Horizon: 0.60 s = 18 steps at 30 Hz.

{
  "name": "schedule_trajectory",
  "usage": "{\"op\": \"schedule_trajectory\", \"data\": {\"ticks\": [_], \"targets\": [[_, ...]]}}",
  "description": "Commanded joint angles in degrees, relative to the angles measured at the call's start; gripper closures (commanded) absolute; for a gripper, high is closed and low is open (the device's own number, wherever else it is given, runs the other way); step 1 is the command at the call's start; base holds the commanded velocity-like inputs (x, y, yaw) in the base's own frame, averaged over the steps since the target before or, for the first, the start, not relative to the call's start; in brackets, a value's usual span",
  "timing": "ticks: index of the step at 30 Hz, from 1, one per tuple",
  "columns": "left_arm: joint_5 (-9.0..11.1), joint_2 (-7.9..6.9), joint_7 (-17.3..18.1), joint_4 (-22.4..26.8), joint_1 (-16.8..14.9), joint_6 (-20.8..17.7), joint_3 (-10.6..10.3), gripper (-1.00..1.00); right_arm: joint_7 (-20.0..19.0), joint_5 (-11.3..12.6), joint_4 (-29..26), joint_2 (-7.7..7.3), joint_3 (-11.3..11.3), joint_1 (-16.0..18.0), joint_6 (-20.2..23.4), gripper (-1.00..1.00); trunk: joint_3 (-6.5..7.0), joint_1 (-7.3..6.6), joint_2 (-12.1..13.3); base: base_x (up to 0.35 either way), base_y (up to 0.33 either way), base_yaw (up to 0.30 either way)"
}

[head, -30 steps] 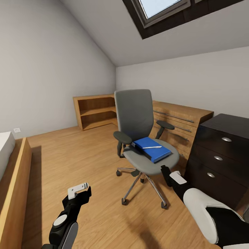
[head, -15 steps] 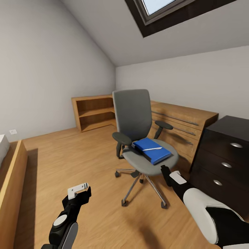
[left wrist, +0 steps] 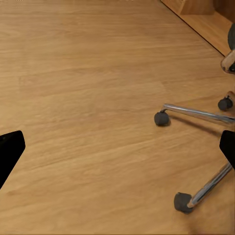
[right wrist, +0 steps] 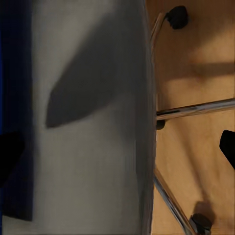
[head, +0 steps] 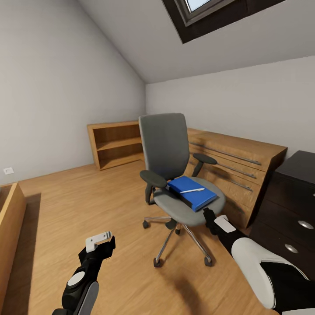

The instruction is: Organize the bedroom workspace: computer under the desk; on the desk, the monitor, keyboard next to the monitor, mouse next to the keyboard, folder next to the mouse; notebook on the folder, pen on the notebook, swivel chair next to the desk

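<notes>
My right pincer (head: pixel 213 220) hangs wide open, holding nothing, right by the front edge of the gray swivel chair (head: pixel 171 166). My left pincer (head: pixel 101 243) is open too, over the wood floor (head: pixel 70 205). The blue folder (head: pixel 192 192) lies on the seat, with the pen (head: pixel 191 190) on top.

Bright even daylight from skylight (head: pixel 205 13) at 1 o'clock. Soft shadow under swivel chair (head: pixel 175 175). Wide-angle stretch at edges. Right wrist view dim, blurred.
</notes>
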<state>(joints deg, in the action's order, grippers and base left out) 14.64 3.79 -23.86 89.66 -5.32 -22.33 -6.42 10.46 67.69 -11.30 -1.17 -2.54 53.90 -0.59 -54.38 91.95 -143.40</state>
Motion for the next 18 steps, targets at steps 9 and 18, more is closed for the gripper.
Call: {"op": "schedule_trajectory", "data": {"ticks": [9,18], "targets": [[0.56,-0.01,-0.49,0.08,-0.04,-0.16,-0.08,-1.00,0.26,0.37,0.83,0.03,-0.17,-0.02,-0.11,-1.00,-0.07,0.04,0.00,0.269,0.000,0.000],[0.55,-0.01,-0.49,-0.01,-0.04,-0.17,-0.10,-1.00,0.26,0.34,0.81,0.03,-0.14,-0.02,-0.11,-1.00,-0.07,0.04,0.00,0.008,0.000,0.000]]}}
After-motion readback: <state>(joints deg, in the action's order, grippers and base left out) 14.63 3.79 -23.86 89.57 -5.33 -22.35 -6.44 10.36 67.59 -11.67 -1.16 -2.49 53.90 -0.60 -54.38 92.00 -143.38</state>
